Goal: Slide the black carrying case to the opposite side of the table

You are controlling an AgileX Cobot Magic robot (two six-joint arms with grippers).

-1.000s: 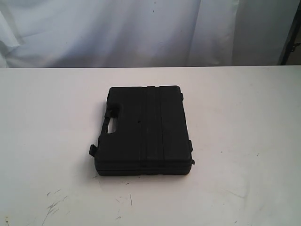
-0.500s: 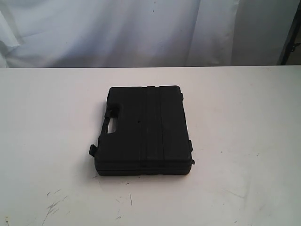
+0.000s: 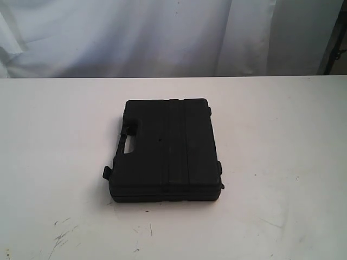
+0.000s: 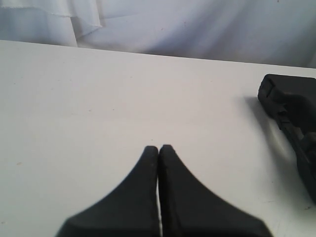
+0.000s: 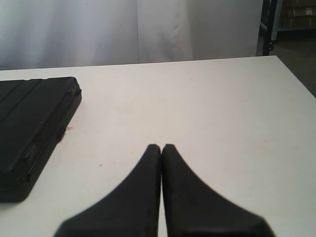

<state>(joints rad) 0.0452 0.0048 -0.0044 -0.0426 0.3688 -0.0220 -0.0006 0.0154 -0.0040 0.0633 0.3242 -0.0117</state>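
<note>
**A:** Start close in. How do the claws stand?

**B:** The left claw (image 4: 159, 148) has its two fingers pressed together tip to tip, with nothing between them. The right claw (image 5: 161, 147) is the same, fully closed and empty. Each hangs over bare table (image 3: 282, 135), well apart from the case (image 3: 168, 149).

**A:** And the surface around the case?

**B:** It is white and plain. On the near side of the case, off toward its left, a few dark scratches (image 3: 62, 235) mark the top. Just beside the edge of the case that faces the right claw there is a small red speck (image 5: 69, 128).

**A:** Where does the case itself lie?

**B:** It lies flat on the table, closed, about the middle of it. It is black, with shallow ribs running along the lid. Its handle (image 3: 127, 142) is on the left side, the side toward the left claw. A small latch tab (image 3: 106, 172) sticks out at the case's near left corner.

**A:** And behind the case?

**B:** Bare table runs on to the far edge. Past that, a pale cloth (image 3: 162, 38) hangs in soft folds across the whole back. Far to the right of the case, where the cloth ends, a dark upright post (image 3: 333, 38) shows. The right wrist view catches some shelving (image 5: 291, 19) beyond the table's corner. It is too dim to tell what it holds.
</note>
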